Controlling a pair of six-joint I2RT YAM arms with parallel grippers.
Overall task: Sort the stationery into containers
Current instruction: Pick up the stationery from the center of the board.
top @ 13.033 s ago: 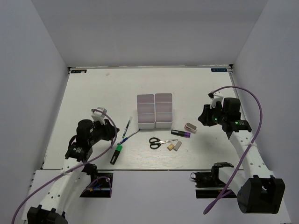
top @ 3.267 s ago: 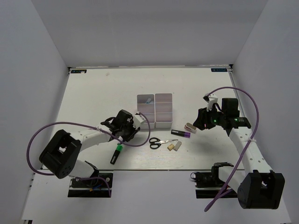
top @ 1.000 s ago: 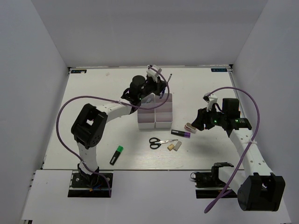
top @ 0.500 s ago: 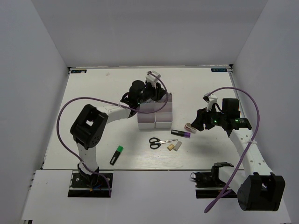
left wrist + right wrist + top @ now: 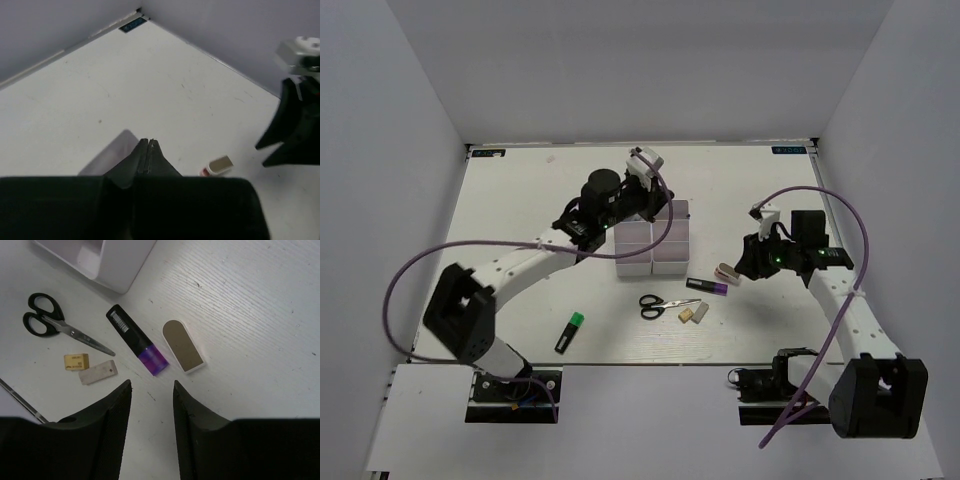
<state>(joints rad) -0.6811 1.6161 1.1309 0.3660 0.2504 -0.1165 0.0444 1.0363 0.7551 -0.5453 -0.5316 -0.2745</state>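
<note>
Left gripper [image 5: 147,143] hangs over the white bins [image 5: 665,255] at the middle of the tabletop, jaws pressed together, holding nothing. Right gripper [image 5: 151,386] hovers part open and empty above the clip; the purple marker [image 5: 137,347] lies between the clip [image 5: 183,346] and the scissors [image 5: 55,322], with the erasers [image 5: 98,372] nearer the tabletop's near edge.

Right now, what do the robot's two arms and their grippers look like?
The left arm and right arm are built of white links joined by bulky black joint housings. A purple cable loops loosely along each arm. A small white mount sits at each wrist. The left gripper and right gripper have matte black fingers that narrow toward the tips.
</note>
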